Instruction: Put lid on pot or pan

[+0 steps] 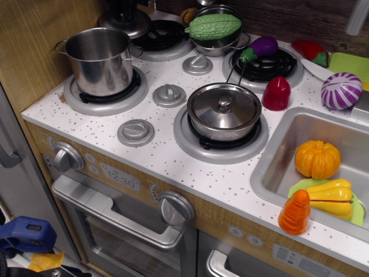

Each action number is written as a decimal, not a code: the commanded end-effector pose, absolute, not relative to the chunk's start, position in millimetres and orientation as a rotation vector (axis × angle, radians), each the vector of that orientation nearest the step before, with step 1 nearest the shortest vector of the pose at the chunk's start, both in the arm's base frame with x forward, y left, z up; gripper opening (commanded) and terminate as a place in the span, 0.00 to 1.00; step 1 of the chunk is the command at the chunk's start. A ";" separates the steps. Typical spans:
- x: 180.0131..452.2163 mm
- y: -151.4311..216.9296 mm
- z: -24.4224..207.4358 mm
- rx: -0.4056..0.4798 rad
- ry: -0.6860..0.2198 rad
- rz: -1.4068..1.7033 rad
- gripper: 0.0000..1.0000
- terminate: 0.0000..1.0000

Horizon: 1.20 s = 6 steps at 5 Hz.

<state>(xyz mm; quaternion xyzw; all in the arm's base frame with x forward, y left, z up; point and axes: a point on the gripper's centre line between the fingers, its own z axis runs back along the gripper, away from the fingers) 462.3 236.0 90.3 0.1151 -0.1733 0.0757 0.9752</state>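
Observation:
The tall steel pot (101,60) stands open on the front left burner, with small loop handles on its sides. The round shiny steel lid (123,22) hangs level in the air just behind the pot, over the back left burner. My gripper (123,6) is a dark shape at the top edge, directly above the lid and closed on its top. Most of the gripper is cut off by the frame.
A shallow pan with a knobbed lid (223,109) sits on the front right burner. A steel bowl with a green gourd (214,26) is at the back. An eggplant (262,46), a red pepper (277,92) and a purple cabbage (341,90) lie to the right. The sink (277,153) holds toy vegetables.

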 end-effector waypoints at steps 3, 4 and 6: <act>440.8 215.2 205.1 0.370 -0.456 0.230 0.00 0.00; 422.3 205.3 196.2 0.350 -0.449 0.287 0.00 0.00; 394.6 193.1 183.6 0.327 -0.425 0.361 0.00 0.00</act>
